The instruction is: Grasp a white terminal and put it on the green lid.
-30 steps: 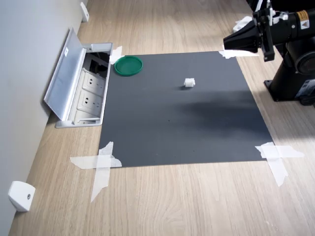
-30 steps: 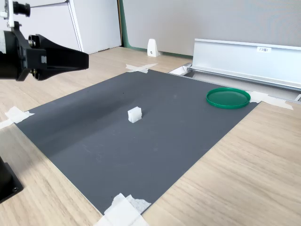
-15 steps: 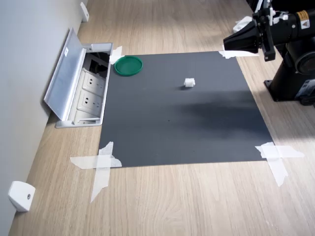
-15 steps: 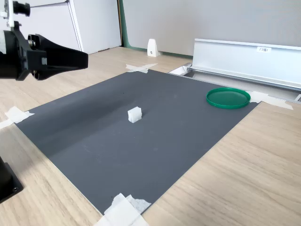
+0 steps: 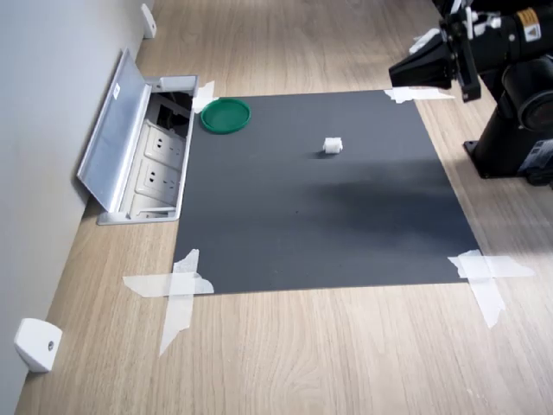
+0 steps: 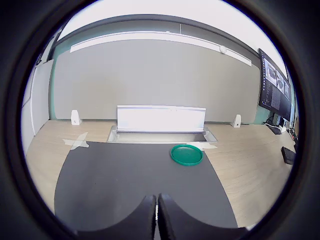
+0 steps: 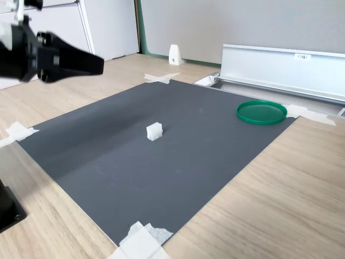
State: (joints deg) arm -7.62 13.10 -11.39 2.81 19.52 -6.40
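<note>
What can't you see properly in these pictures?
- White terminal: too small in both exterior views to show its ridges; missing from the wrist view, probably below the picture's edge.
- End effector: the wrist view's edge cuts it off; its fingers there look pressed together.
- Arm: cropped by the frame in both exterior views.
- Green lid: its underside is hidden against the mat.

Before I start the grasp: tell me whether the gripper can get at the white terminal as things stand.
Probably yes. The white terminal sits alone on the dark mat, nothing beside or over it. The gripper hangs above the mat's edge, jaws together, so it must open first.
</note>
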